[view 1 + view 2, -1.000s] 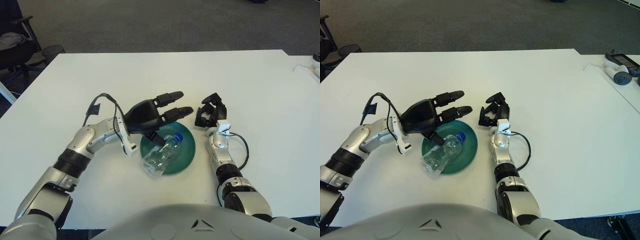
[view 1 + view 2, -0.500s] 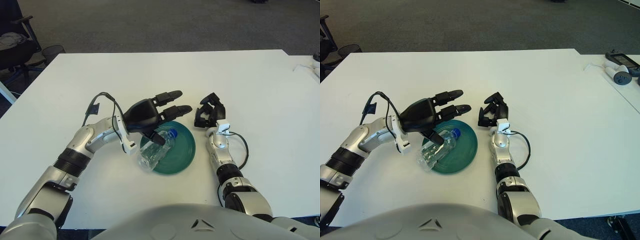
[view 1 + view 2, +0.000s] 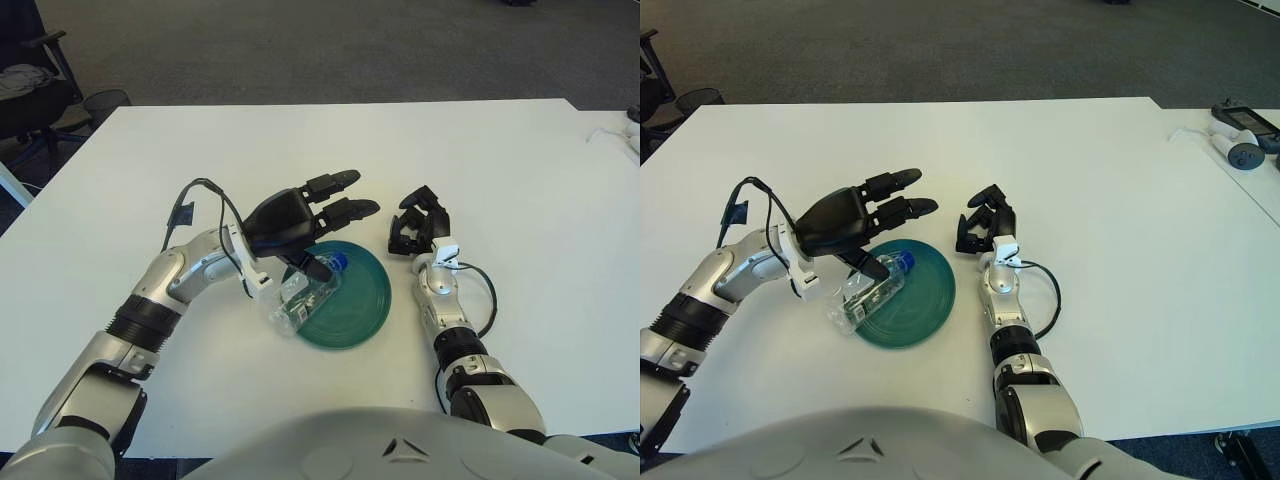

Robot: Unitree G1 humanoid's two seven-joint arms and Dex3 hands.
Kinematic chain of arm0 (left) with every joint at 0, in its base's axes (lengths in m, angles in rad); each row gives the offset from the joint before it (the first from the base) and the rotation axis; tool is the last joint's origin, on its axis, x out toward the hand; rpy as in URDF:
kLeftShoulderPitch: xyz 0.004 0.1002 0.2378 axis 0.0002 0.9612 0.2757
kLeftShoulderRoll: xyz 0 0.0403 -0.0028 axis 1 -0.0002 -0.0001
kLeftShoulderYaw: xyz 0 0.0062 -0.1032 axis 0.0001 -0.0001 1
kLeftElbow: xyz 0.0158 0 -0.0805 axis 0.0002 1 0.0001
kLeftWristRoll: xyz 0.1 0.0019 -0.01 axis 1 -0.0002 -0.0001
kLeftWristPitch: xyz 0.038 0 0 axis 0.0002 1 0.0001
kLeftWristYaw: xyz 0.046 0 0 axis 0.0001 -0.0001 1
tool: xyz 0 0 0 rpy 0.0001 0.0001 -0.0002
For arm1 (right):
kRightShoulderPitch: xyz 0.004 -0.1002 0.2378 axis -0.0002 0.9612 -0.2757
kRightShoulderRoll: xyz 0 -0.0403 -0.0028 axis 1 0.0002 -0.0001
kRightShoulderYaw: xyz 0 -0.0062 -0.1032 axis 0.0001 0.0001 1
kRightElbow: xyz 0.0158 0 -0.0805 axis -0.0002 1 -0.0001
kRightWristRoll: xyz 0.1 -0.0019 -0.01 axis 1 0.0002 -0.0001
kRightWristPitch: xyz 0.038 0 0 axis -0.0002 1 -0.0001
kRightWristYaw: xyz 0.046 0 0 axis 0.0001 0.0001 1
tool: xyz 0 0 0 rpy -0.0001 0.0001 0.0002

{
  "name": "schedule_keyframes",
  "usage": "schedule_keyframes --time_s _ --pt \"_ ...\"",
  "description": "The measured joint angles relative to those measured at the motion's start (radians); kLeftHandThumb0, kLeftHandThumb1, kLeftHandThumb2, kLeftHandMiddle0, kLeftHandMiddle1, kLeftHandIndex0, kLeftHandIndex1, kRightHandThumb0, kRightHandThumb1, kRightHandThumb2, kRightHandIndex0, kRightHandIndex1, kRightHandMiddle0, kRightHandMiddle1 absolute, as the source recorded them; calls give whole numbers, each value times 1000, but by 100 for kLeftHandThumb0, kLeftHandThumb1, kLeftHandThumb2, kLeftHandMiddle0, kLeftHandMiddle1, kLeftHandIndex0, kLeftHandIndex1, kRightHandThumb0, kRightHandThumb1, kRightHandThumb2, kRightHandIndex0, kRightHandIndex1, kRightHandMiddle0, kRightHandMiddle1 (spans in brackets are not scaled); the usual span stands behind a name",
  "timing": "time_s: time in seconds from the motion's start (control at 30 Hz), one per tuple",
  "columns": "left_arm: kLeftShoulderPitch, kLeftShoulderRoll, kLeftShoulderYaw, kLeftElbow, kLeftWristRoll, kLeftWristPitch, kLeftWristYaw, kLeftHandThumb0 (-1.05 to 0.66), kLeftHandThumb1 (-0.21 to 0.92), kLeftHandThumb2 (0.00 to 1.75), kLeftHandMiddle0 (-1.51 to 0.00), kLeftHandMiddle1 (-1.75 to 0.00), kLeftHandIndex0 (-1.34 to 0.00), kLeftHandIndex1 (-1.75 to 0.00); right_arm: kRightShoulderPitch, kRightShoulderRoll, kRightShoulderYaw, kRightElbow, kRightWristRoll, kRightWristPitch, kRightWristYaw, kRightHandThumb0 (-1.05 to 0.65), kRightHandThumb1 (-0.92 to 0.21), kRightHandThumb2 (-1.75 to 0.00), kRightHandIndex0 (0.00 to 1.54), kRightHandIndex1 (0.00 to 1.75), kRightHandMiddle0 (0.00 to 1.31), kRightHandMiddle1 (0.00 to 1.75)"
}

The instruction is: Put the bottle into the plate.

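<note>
— Looking at the clear crinkled plastic bottle with the blue cap (image 3: 308, 292): lying on its side, cap end over the shallow round green plate (image 3: 358, 305), base end hanging past the plate's left rim above the white table (image 3: 500, 170). Only partly in, then?

— Partly, by the look of it. Left hand (image 3: 300, 222) hovering just above the bottle, fingers spread wide, gripping nothing; thumb tip down at the bottle's neck. Right hand (image 3: 417, 224) parked beside the plate's right rim, fingers curled, holding nothing

— Best way to finish the step?

— Probably a gentle nudge toward the plate's middle, pushing along the bottle's length rather than across it. Round, thin-walled, nearly empty: likely to roll or skitter under a sideways tap. Smooth glossy plate, low sloped rim, little to stop a rolling cylinder

— Any risk worth watching?

— Overhanging base tipping back onto the table; light plate sliding on the slick tabletop if pressed at its edge
</note>
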Motion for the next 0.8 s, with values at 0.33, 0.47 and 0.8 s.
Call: schedule_keyframes --time_s 0.33,0.47,0.8 --pt "10 -67 70 -14 -44 47 69 -71 92 22 -39 -8 0 -100 10 0 3 -22 0 18 4 0 -16 -150 75 172 49 175" --pt "11 -154 107 64 -178 -32 163 -58 92 26 -42 -9 0 -97 12 1 2 -31 1 28 2 0 -16 -150 74 173 49 175" --pt "6 -343 224 138 -548 -2 219 -73 92 67 -49 -12 -9 -99 14 1 2 -35 1 33 3 0 -17 -149 73 173 48 175"
